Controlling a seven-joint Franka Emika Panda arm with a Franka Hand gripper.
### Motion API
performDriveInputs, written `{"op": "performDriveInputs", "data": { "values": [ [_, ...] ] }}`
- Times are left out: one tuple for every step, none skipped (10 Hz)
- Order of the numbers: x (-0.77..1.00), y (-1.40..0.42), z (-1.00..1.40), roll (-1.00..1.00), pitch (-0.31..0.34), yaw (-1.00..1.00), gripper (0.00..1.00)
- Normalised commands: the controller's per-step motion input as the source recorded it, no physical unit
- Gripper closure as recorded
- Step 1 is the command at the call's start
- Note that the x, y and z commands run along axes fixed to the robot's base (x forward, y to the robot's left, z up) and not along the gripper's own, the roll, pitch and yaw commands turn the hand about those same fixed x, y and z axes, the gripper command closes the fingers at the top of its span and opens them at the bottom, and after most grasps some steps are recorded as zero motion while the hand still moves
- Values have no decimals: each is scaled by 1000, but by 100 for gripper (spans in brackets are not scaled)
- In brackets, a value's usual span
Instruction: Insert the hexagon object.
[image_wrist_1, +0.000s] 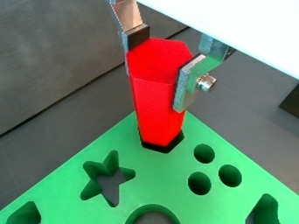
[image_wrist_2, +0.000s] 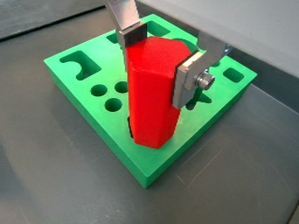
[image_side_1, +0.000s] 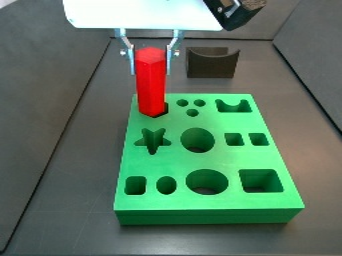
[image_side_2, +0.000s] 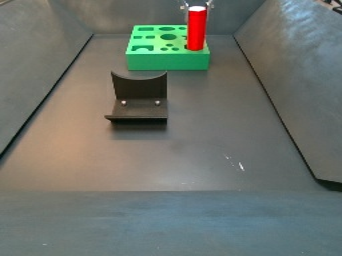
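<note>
Wrist views: gripper (image_wrist_1: 165, 59) clamped on peg (image_wrist_1: 156, 92) near its top, long axis upright, foot just above the board (image_wrist_1: 140, 179) corner hole. Side views: peg (image_side_1: 150, 80) plumb, straight below gripper (image_side_1: 148, 42).

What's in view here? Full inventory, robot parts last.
Peg: 1, red, six-sided, upright over the corner hole of the board, lower end still above the hole.
Board: 1, green, many shaped holes (star, circles, squares), on the floor.
Fixture: 1, dark, on the floor apart from the board.
Floor: dark grey, with side walls.
Gripper: 1, over the board's corner; silver fingers on either side of the peg's top, holding it.
</note>
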Motion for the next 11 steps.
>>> {"op": "performDriveInputs", "data": {
  "values": [
    [180, 0, -811, -37, 0, -57, 100],
    [194, 0, -811, -67, 0, -57, 100],
    [354, 0, -834, -69, 30, -23, 100],
    [431, 46, -866, -77, 57, -9, 100],
    [331, 17, -920, -54, 27, -31, 100],
    [0, 0, -891, -69, 0, -103, 100],
    [-249, 0, -814, -50, -51, -66, 100],
    [-349, 0, -769, -11, -73, -11, 100],
    [-291, -31, -597, 6, -91, 86, 100],
    [-89, 0, -423, 17, -54, 257, 100],
    [-40, 0, -14, -24, -60, 0, 100]
  ]
}}
